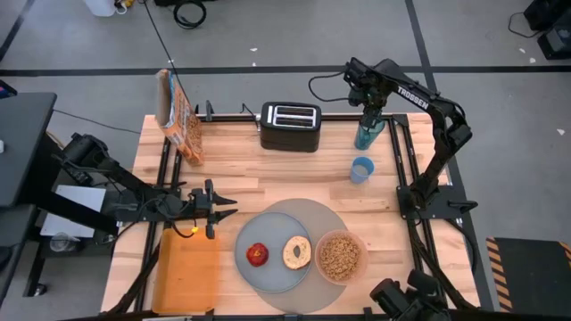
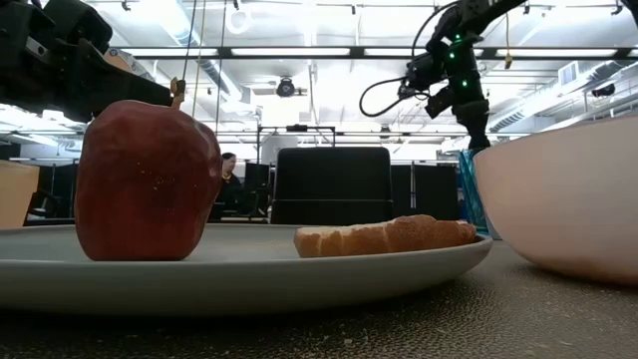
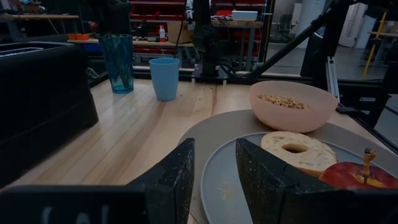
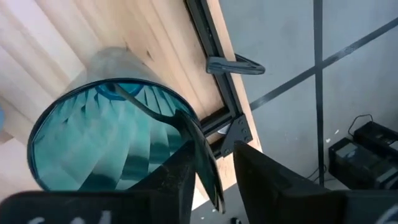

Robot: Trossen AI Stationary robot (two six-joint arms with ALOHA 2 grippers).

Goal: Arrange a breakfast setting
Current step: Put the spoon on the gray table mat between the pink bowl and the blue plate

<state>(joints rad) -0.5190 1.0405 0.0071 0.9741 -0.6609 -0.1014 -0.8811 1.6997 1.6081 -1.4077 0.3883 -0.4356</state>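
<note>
High view shows the wooden tabletop (image 1: 268, 169) with the large round grey mat (image 1: 332, 218) near its front edge. On the mat sits the smaller grey plate (image 1: 277, 272), carrying the red apple (image 1: 258, 255) on its left part and the bagel (image 1: 296, 252) just beside it on the right. The translucent pink bowl (image 1: 340, 257), filled with cereal, stands on the mat's right side, touching the plate's edge. A dark utensil, likely a spoon, stands in a teal glass.

The left gripper (image 1: 225, 207) hangs low over the tabletop just left of the mat, pointing toward it. In the left wrist view its fingers (image 3: 177, 180) stand a narrow gap apart with nothing between them.

The right gripper (image 1: 371, 114) reaches down at the back right of the tabletop over the translucent teal glass (image 1: 367, 135). In the right wrist view both fingers are outside the glass (image 4: 93, 143), on either side of the utensil's handle.

A light blue cup (image 1: 361, 169) stands in front of the glass, apart from it. A black toaster (image 1: 290, 127) sits at the back centre, a cereal box (image 1: 178, 116) at the back left, and a flat orange tray (image 1: 186, 272) at the front left.
</note>
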